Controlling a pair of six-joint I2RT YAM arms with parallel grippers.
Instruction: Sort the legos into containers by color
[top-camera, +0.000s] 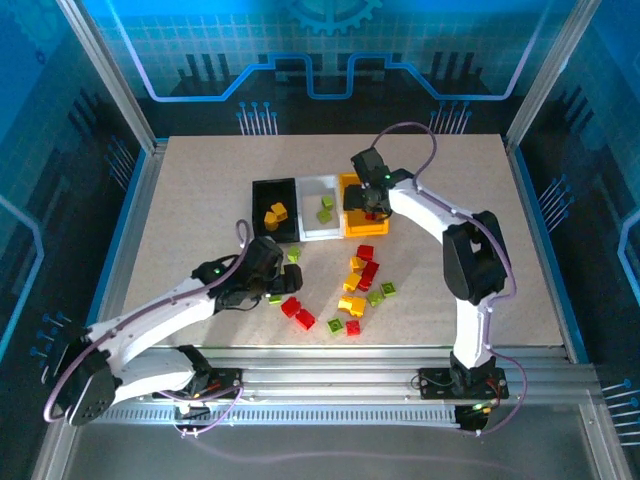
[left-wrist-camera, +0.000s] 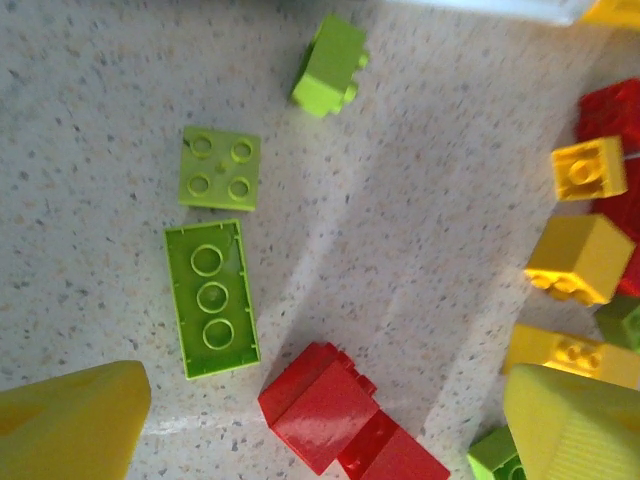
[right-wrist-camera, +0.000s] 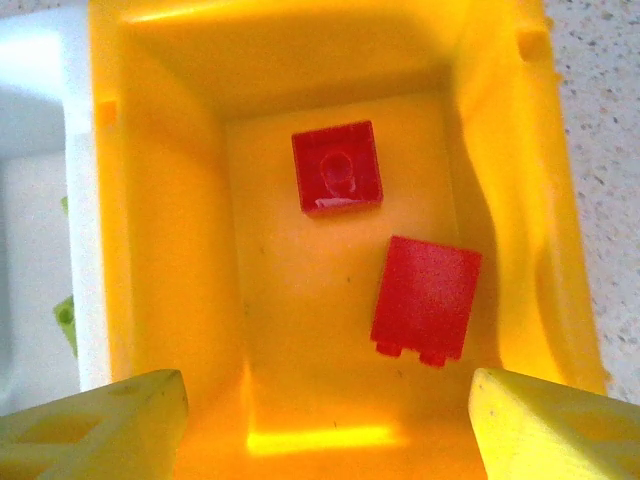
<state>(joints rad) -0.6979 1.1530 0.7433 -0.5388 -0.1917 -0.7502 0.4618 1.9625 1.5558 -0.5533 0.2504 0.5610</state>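
Left gripper (left-wrist-camera: 325, 385) spread wide and empty, blunt matte-yellow fingers (left-wrist-camera: 70, 425) at the lower corners of the wrist view, low over a speckled, matte table (left-wrist-camera: 420, 200). Beneath it, glossy legos (top-camera: 360, 285): a flat lime plate (left-wrist-camera: 212, 298), underside up with three rings, long axis up the frame with a slight tilt. Just beyond it, across a thin gap, a square lime plate (left-wrist-camera: 219, 168), four studs up. Farther on, a chunky lime brick (left-wrist-camera: 328, 65) on its side. Between the fingertips, a red brick (left-wrist-camera: 320, 405) set diagonally, smooth face up, touching a second red one at the lower edge. Off to the right, a yellow brick (left-wrist-camera: 582, 258) on its side, studs toward lower left. Right gripper (right-wrist-camera: 325, 400) likewise wide apart, holding nothing, above the yellow bin (right-wrist-camera: 160, 200): smooth-walled, rectangular, long axis up the frame. On its floor, close together, a red square (right-wrist-camera: 337, 167) hollow side up and a red block (right-wrist-camera: 425, 295) smooth side up, studs toward the near edge. Touching on the left, the white bin (right-wrist-camera: 40, 100). From above, the black bin (top-camera: 258, 200), white and yellow bins side by side at mid-table; yellow pieces in the black one, lime in the white; loose red, yellow and lime pieces in front, between the arms.
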